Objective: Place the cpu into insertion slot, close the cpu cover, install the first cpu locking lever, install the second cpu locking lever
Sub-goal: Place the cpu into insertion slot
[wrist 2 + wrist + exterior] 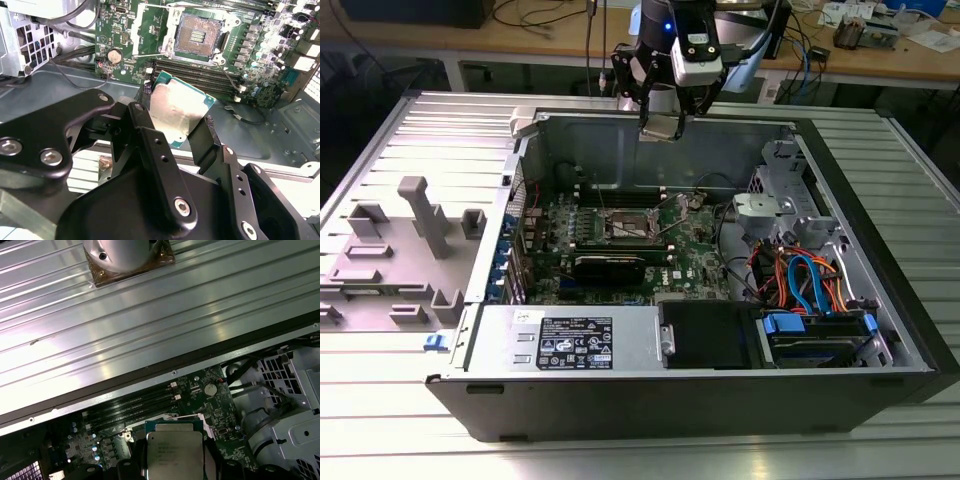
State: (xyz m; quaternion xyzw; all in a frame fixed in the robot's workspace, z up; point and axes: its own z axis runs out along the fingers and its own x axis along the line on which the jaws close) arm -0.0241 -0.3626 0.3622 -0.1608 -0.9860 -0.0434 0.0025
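My fingers (150, 142) are clamped on the cpu (181, 107), black metal bars pinching it by two opposite edges. I judge that grip keeps its flat faces clear, so it can go down level. The chip is a thin square with a dull silvery lid and a green border, and it hangs tilted in the gripper (172, 117).

In the exterior view the gripper sits at the upper centre of the frame, over the far wall of the open computer case (880, 300). The insertion slot (630, 226) lies lower, near the middle of the frame and well apart from the chip. In the second wrist view its dark, finely pitted centre is bare inside a bright metal rim, on the green motherboard (250, 55) beside long black memory slots (200, 75).
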